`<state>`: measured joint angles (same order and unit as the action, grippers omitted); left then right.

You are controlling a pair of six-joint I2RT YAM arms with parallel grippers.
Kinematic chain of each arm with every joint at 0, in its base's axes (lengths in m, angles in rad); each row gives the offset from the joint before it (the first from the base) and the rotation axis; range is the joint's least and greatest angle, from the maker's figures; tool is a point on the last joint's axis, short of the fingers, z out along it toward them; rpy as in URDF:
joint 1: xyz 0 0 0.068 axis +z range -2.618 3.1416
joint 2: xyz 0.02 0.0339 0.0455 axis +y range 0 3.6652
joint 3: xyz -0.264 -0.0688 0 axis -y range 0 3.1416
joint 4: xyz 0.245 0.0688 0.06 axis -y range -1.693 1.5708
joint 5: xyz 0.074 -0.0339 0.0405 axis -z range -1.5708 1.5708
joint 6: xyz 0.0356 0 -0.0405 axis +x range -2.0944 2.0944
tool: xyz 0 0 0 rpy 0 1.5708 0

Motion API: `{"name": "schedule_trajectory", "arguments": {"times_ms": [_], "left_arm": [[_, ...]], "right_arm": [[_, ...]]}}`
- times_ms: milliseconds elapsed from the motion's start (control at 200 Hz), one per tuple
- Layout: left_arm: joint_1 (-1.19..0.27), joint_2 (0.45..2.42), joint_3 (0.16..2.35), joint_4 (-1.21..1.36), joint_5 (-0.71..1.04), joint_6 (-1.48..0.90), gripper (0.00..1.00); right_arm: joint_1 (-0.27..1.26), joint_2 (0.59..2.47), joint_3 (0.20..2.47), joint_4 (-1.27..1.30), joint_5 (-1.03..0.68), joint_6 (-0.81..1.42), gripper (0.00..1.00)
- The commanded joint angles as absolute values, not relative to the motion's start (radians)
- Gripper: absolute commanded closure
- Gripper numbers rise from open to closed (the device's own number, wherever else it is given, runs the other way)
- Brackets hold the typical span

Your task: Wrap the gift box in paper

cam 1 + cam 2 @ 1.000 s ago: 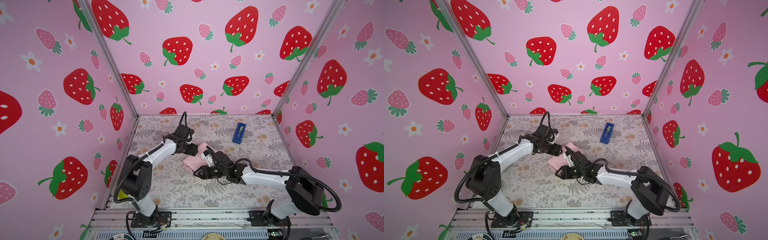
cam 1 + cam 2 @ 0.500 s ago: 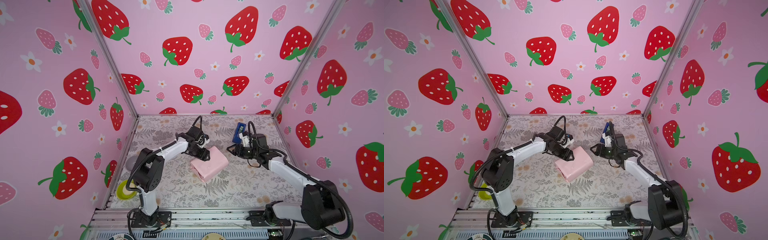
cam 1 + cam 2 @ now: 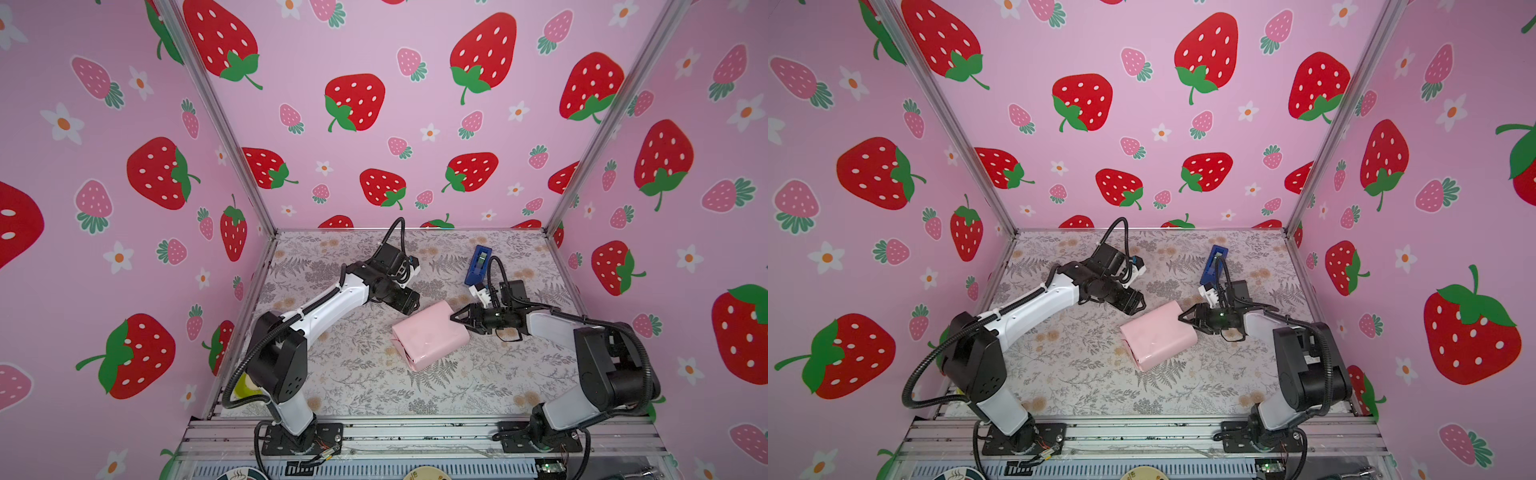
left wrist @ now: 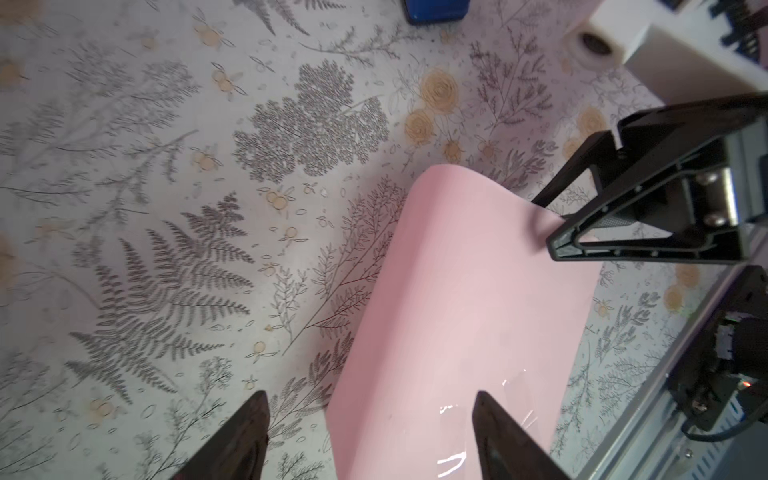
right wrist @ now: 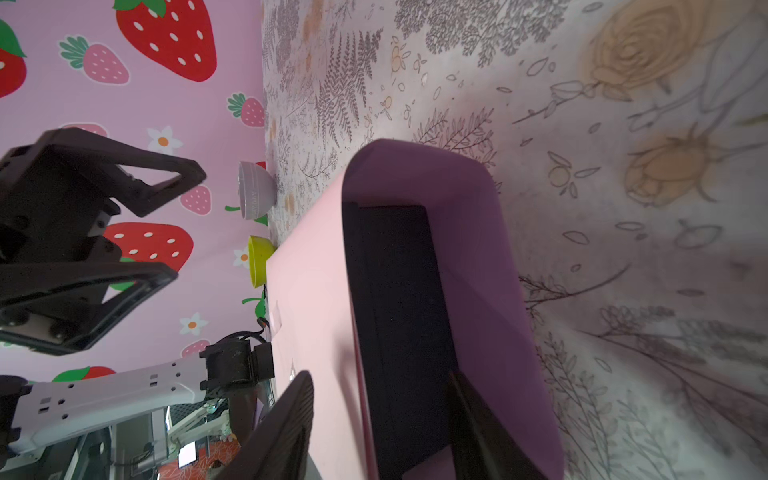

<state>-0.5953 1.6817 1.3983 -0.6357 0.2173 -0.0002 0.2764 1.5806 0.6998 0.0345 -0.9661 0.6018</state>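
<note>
Gift box [image 5: 395,299] shows only in the right wrist view: a matte black face set back inside the open end of the paper [image 5: 316,332], which is pale pink outside and lilac purple inside. The right gripper [image 5: 379,376] is at that open end with its jaws partly apart. One finger [image 5: 291,419] lies over the pink outside and the other is in front of the box and the purple lining; nothing is clearly pinched between them. Beyond, the left gripper [image 5: 178,224] hangs with jaws wide and empty. A grey bowl [image 5: 255,191] and a yellow bowl [image 5: 259,262] stand where the bench [image 5: 623,270] meets the wall.

In the left wrist view, the left gripper's widely spread fingers are held above one end of the pink parcel and grasp nothing. A strip of clear tape [image 4: 478,411] glints on the paper. At the other end, the right gripper's lower fingertip touches the paper's edge, with an open gap between its fingers. A blue tape dispenser [image 4: 436,10] sits at the frame's edge.

In both top views the paper [image 3: 430,340] [image 3: 1158,340] covers the box completely, and the parcel lies slantwise near the bench's middle. The left gripper [image 3: 409,301] [image 3: 1134,302] is just beside its far long edge. The right gripper [image 3: 455,318] [image 3: 1183,318] meets its right end. The tape dispenser [image 3: 480,264] [image 3: 1214,264] stands behind the right gripper, apart from the parcel.
</note>
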Motion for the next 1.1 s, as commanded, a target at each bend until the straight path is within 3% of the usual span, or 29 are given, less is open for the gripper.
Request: {"name": "schedule_trajectory", "arguments": {"times_ms": [0,290,445,770,1096], "left_arm": [[-0.6,1.645,1.349,-0.644,0.114,0.001,0.21],[-0.598,1.518,1.283,-0.661,0.057,0.004,0.21],[-0.597,1.457,1.27,-0.677,0.023,0.009,0.21],[-0.544,1.326,1.314,-0.752,0.061,-0.055,0.2],[-0.435,1.239,1.231,-0.797,0.04,0.03,0.19]], "right_arm": [[0.278,1.609,0.716,0.121,-1.074,0.612,0.52],[0.283,1.592,0.751,0.067,-1.077,0.614,0.89],[0.298,1.516,0.772,0.0,-1.03,0.636,1.0],[0.473,1.347,0.985,-0.322,-0.703,0.632,1.0],[0.639,1.364,1.188,-0.604,-0.33,0.573,1.0]]}}
